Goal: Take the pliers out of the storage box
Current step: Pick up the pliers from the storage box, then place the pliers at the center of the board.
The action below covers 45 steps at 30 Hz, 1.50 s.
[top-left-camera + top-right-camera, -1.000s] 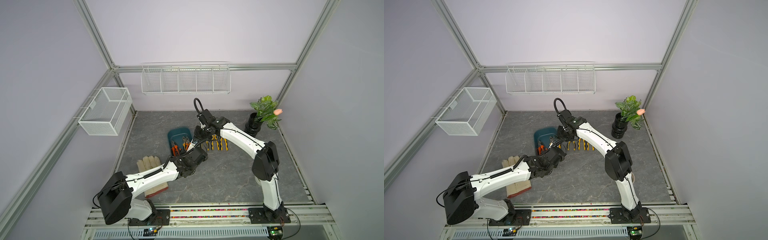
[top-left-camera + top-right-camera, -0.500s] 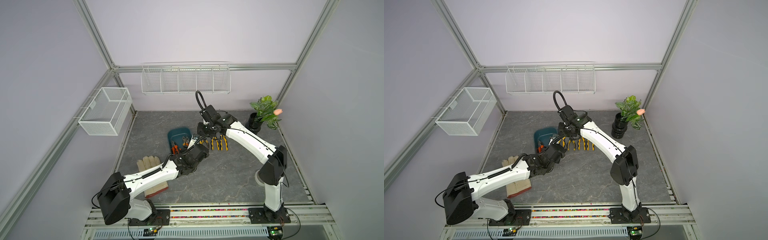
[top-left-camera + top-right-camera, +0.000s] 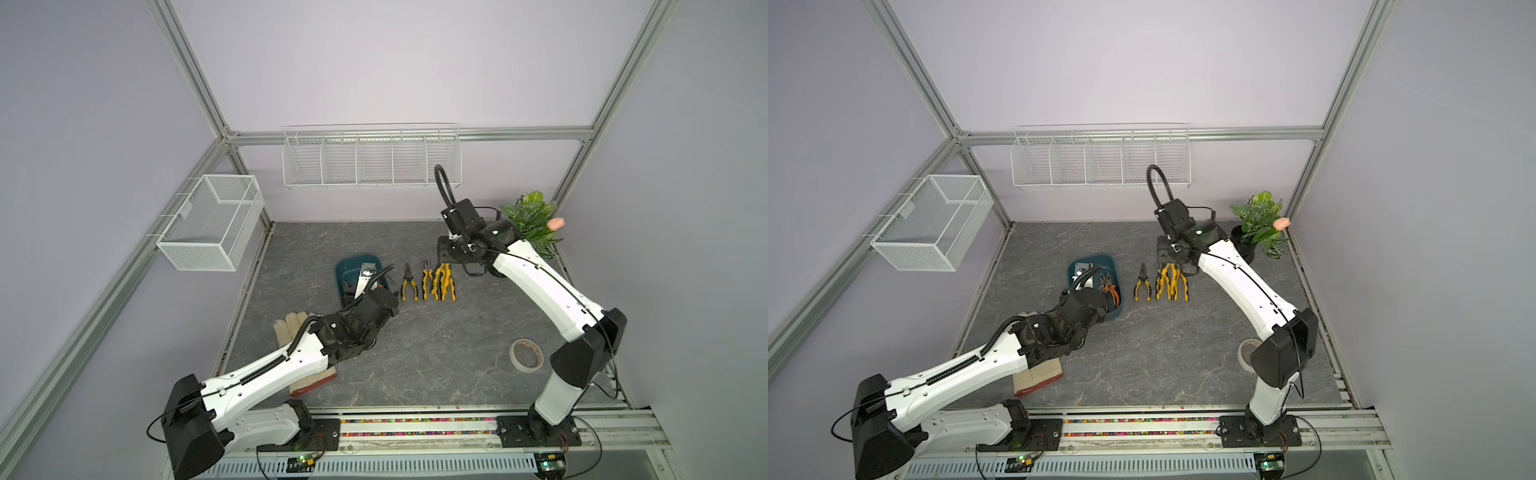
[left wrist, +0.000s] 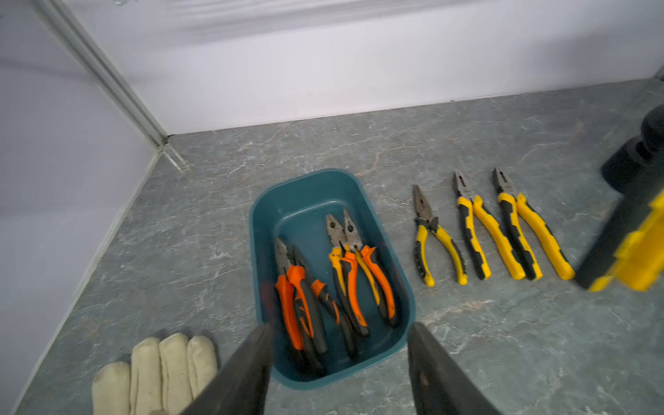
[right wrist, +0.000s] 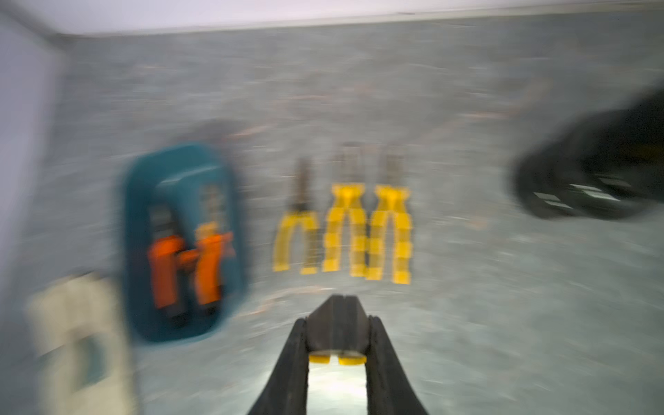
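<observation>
The teal storage box (image 4: 305,194) (image 3: 351,266) holds several orange-handled pliers (image 4: 298,287) lying lengthwise. Three yellow-handled pliers (image 4: 436,240) (image 3: 409,282) lie in a row on the table to its right. My left gripper (image 4: 339,327) hangs open over the box's near end, with nothing between its fingers. My right gripper (image 5: 337,319) is shut on the dark head of a yellow-handled pair, above the far end of the row (image 3: 1171,259). The right wrist view is blurred; it shows the box (image 5: 172,165) and the row (image 5: 345,230).
A pale work glove (image 3: 291,328) lies under my left arm, near the box. A tape roll (image 3: 525,353) sits at the front right. A potted plant (image 3: 532,220) stands in the back right corner. A wire basket (image 3: 208,224) and wire rack (image 3: 370,162) hang on the walls.
My left gripper has opened from shut. My right arm has swung to the right, away from the box, carrying the yellow-handled pliers over the row.
</observation>
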Each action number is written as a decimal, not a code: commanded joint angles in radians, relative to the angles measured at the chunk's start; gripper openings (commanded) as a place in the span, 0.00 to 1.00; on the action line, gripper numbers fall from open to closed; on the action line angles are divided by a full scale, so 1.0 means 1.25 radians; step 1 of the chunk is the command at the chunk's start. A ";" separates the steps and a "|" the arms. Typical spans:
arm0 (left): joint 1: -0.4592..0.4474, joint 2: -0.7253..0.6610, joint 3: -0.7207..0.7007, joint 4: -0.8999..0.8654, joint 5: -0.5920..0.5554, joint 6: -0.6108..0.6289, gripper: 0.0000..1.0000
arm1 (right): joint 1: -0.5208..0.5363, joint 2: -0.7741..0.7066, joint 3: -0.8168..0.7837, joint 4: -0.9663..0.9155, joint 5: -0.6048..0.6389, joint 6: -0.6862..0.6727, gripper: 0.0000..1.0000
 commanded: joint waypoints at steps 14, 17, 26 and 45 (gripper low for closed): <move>0.001 0.006 -0.038 -0.003 -0.032 -0.026 0.63 | -0.148 0.150 -0.016 0.005 -0.032 -0.153 0.07; 0.001 0.013 -0.036 -0.004 -0.027 -0.025 0.63 | -0.170 0.198 0.001 0.026 -0.085 -0.155 0.07; 0.001 0.017 -0.030 -0.012 -0.012 -0.023 0.62 | -0.211 0.377 0.179 0.038 -0.114 -0.173 0.07; 0.001 0.038 -0.021 -0.024 -0.020 -0.016 0.62 | -0.222 0.618 0.455 -0.120 -0.145 -0.174 0.07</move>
